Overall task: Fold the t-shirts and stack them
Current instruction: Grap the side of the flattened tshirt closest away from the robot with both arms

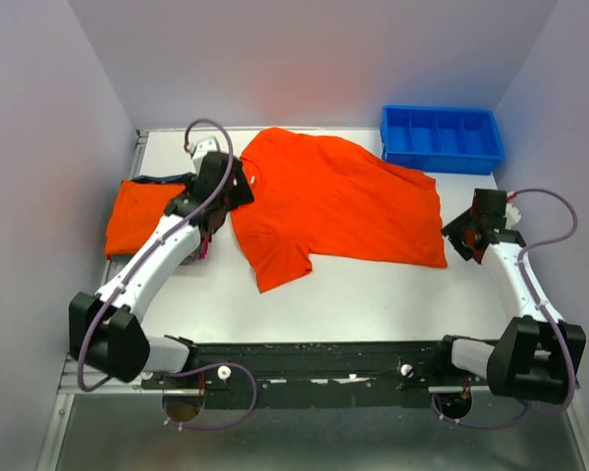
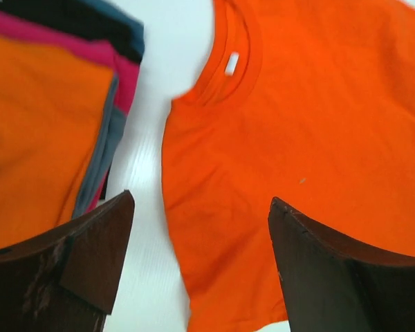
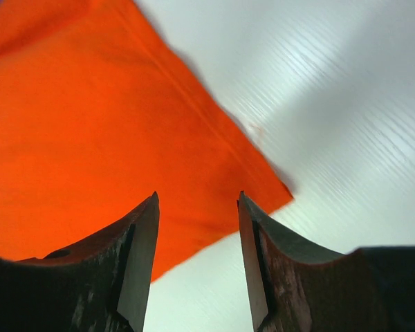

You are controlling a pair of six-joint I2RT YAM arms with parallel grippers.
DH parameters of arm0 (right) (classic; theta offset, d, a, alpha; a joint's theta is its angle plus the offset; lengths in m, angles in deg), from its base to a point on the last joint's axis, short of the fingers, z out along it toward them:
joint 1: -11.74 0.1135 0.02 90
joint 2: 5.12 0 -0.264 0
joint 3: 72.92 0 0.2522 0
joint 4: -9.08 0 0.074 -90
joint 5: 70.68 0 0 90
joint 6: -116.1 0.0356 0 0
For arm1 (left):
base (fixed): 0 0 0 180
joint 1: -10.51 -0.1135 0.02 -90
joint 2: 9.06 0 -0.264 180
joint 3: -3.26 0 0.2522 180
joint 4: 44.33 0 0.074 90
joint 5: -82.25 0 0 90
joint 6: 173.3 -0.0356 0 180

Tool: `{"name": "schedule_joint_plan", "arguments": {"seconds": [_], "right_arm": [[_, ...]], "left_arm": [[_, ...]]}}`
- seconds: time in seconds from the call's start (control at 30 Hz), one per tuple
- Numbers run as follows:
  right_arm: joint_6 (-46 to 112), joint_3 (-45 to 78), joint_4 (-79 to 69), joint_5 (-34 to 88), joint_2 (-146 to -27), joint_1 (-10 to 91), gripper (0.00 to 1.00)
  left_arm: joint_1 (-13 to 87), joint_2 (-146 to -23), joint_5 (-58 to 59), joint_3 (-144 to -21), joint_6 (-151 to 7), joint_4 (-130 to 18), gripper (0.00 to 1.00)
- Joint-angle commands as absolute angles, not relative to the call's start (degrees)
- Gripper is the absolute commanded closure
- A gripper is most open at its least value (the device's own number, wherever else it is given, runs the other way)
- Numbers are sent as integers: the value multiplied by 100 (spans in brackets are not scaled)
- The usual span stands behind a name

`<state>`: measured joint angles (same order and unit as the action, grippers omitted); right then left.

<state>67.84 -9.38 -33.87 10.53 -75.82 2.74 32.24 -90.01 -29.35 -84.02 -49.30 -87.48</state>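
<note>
A bright orange t-shirt (image 1: pixel 339 201) lies spread flat across the middle of the table, its collar (image 2: pixel 228 62) toward the left. A stack of folded t-shirts (image 1: pixel 142 218) sits at the left, orange on top with pink-red and dark teal edges (image 2: pixel 121 83) showing below. My left gripper (image 1: pixel 231 191) hovers over the shirt's collar and shoulder, open, with nothing between its fingers (image 2: pixel 90 256). My right gripper (image 1: pixel 465 235) hangs just off the shirt's bottom right corner (image 3: pixel 263 183), also open and holding nothing.
A blue plastic bin with dividers (image 1: pixel 440 137) stands at the back right, touching the shirt's far edge. White table surface (image 1: pixel 373 299) shows in front of the shirt. Pale walls close in the left, back and right sides.
</note>
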Motion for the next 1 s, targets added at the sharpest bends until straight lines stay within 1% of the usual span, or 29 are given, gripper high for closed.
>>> {"name": "schedule_joint_plan", "arguments": {"seconds": [0.0,0.1,0.23,0.4,0.53,0.63,0.73,0.87,0.93,0.97], "right_arm": [[7145,-1731,-3176,728,-6990,233,43],[7207,-2013,-2957,789,-6998,190,44],[7373,-2066,-2868,1009,-7515,67,47],[7488,-2128,-2517,1212,-8096,-83,50],[7602,-2066,-2332,1256,-8483,-118,53],[7681,-2031,-2305,1361,-8677,-127,60],[7708,-2110,-2279,1423,-8669,-118,74],[7682,-2286,-2305,1423,-8300,-118,74],[7620,-2356,-2332,1457,-8142,-118,65],[7594,-2391,-2340,1484,-8080,-127,64]], "left_arm": [[3397,-8054,-2647,-6573,-4033,-8429,14],[3441,-7359,-2472,-5807,-3874,-8411,16],[3529,-6796,-2120,-5261,-3707,-8499,16],[3713,-6452,-1874,-4962,-3514,-8630,17],[4143,-6583,-1969,-4935,-3312,-8788,18],[4539,-6794,-2215,-4979,-2979,-9026,20],[4759,-6979,-2312,-4953,-2671,-9122,22],[4883,-7093,-2339,-4874,-2416,-9176,25],[4909,-7120,-2295,-4812,-2345,-9158,26],[4935,-7137,-2295,-4795,-2327,-9149,27]]}}
